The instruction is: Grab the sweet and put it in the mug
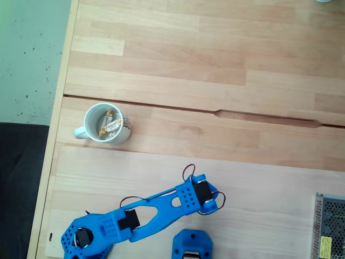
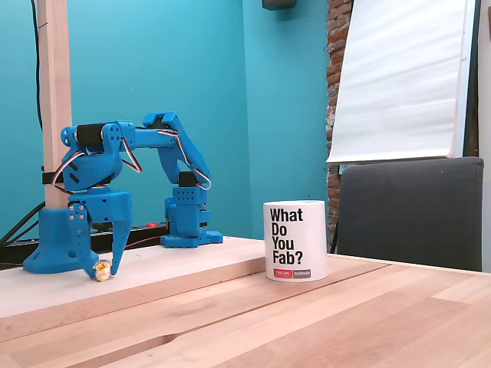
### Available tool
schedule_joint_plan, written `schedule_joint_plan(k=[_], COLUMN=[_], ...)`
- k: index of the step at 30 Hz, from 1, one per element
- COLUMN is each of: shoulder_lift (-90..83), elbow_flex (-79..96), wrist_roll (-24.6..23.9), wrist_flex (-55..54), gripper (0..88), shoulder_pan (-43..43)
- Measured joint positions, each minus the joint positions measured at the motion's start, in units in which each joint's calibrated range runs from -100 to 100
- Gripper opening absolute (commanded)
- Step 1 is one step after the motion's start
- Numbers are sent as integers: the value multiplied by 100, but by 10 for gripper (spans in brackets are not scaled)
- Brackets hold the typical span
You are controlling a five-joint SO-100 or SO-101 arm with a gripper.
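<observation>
The white mug [image 1: 86,131] stands near the table's left edge in a fixed view from above, handle pointing left, with wrapped sweets [image 1: 109,125] lying inside it. From the side it shows black lettering, mug [image 2: 295,239]. Another sweet [image 2: 101,270] with a cream and gold wrapper lies on the table at the far left. My blue gripper [image 2: 99,265] points straight down over it. Its jaws stand slightly apart, one on each side of the sweet, tips at the tabletop. From above, the gripper [image 1: 81,240] sits at the lower middle and covers that sweet.
A metal mesh box [image 1: 330,226] sits at the table's lower right corner. The arm's base [image 1: 191,245] is at the bottom edge. A groove [image 1: 259,116] runs across the boards. A wooden post [image 2: 54,100] rises behind the gripper, and a dark chair [image 2: 414,207] stands past the mug.
</observation>
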Motion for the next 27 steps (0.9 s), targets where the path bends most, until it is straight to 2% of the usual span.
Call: schedule_joint_plan(k=[17,27], shoulder_lift=[-91,-1635], elbow_flex=[0,36], wrist_roll=[0,-15], wrist_flex=[8,976], gripper=[0,0], shoulder_pan=[0,-214])
